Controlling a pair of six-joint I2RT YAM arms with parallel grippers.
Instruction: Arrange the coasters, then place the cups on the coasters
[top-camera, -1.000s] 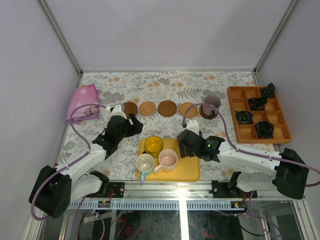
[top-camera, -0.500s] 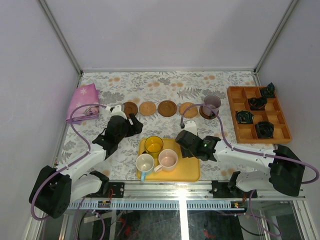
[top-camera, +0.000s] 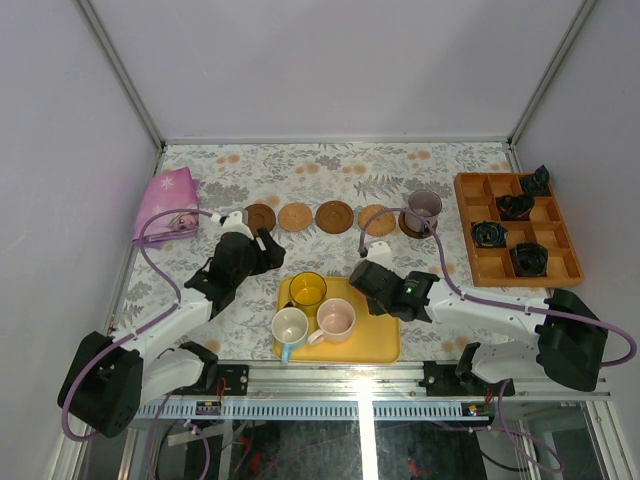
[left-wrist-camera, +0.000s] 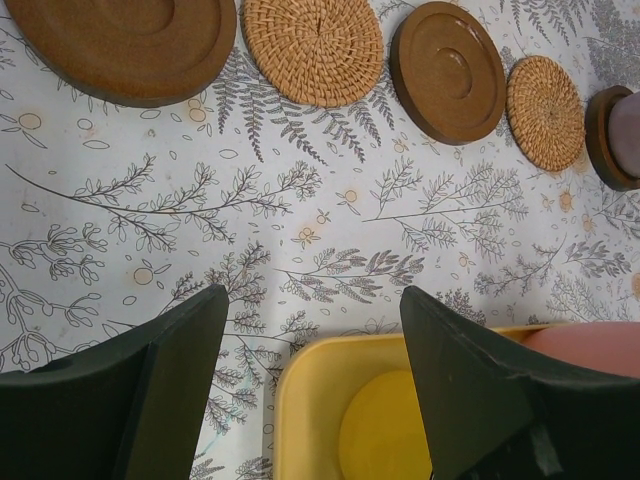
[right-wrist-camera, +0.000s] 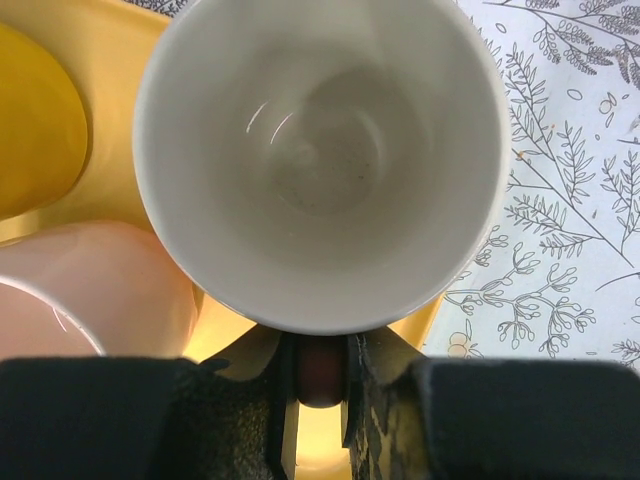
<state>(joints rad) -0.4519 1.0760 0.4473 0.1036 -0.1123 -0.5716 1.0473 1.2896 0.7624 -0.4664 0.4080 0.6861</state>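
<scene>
Five coasters lie in a row: dark, tan, dark, tan, and a dark one under the grey-purple cup. On the yellow tray stand a yellow cup, a white-and-blue cup and a pink cup. My right gripper is shut on the handle of a pale cup at the tray's right side; the arm hides this cup from above. My left gripper hangs open and empty over the tray's far left corner.
A pink cloth lies at the far left. A brown compartment tray with black ring-shaped objects sits at the right. Bare flowered tablecloth lies between the coaster row and the yellow tray.
My right gripper has closed its jaws on the pale cup's handle. The left arm has not moved.
</scene>
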